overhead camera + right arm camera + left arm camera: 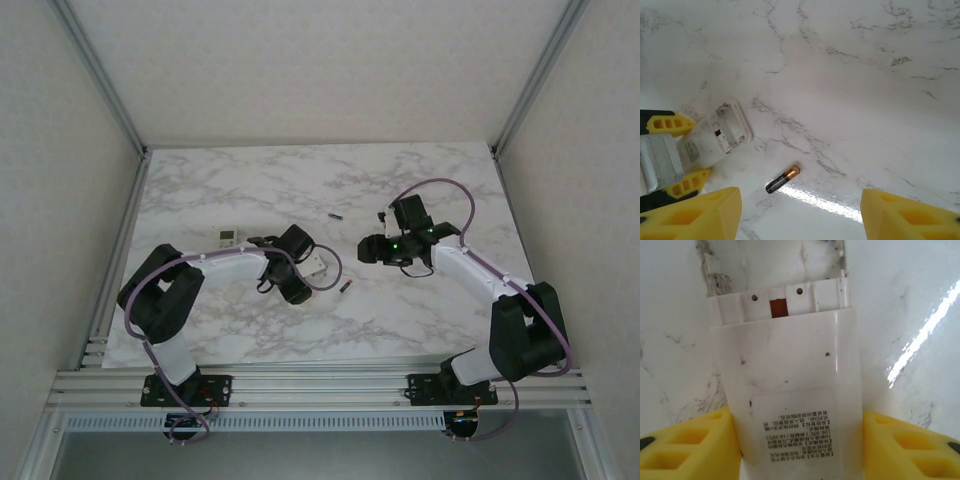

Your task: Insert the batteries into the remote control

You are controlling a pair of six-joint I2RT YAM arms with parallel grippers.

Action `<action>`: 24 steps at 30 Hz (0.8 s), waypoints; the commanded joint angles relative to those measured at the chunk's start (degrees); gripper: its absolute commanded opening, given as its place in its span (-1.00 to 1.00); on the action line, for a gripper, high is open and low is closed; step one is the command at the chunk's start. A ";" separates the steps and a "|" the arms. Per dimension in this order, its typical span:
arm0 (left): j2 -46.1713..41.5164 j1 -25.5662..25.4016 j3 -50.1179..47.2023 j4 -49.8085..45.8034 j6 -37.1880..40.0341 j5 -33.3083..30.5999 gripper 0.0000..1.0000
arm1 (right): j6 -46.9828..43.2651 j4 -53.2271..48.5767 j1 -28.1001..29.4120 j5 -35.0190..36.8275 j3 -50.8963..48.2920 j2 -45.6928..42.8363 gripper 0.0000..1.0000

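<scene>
Left jaws around remote (790, 385), base cropped

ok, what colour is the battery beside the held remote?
The battery is black with a copper-orange end; best in right wrist view.

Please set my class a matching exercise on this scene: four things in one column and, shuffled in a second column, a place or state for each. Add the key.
Column 1
1. left gripper
2. right gripper
3. held remote
4. loose battery

Column 2
A. lies on the marble table, near the remote's open end
B. open, holding nothing
C. battery bay uncovered
D. shut on the remote

Pairs: 1-D, 2-B, 3-C, 4-A
</scene>
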 commanded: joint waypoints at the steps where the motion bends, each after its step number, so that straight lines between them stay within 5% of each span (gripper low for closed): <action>1: 2.41 2.64 -0.61 -6.54 7.98 -5.83 0.04 | -1.42 -2.73 -0.55 -1.15 1.24 -0.28 0.28; 9: -3.75 3.41 -5.18 -6.40 19.92 -4.21 -0.19 | -5.57 -6.13 -0.53 -2.72 3.37 2.26 0.29; 17: -7.19 0.93 -10.12 -1.08 27.54 -7.41 -0.20 | -7.62 -2.03 -0.43 -4.09 3.58 1.76 0.34; 24: -4.95 -0.82 -10.33 2.17 26.63 -10.09 -0.09 | 6.37 -0.82 1.27 3.37 3.52 -0.58 0.33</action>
